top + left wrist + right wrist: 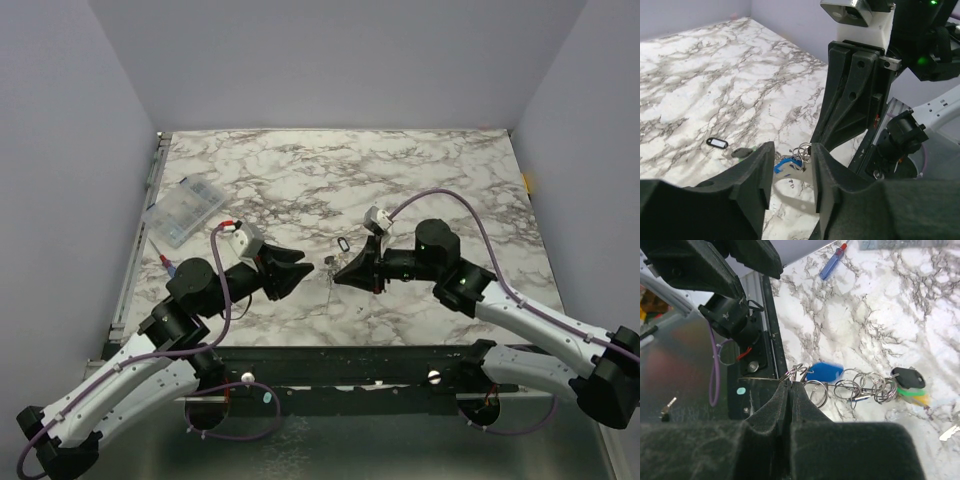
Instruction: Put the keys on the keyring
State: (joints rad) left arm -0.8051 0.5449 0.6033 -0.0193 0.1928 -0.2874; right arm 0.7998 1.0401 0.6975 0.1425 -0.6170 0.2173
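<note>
Right gripper [791, 386] is pinched closed on the keyring [798, 371] at its very tips, between my arms. My left gripper [790, 155] stands partly open short of the blue key [783, 165]. I judge a sideways tug could slip that thin ring free. The chain of rings [860, 387] runs sideways from the pinch, dark key [907, 377] farthest.

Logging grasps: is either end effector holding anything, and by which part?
The right end effector is shut on the keyring, pinching its wire loop; the keys trail from it. The left end effector is open, holding nothing.
</note>
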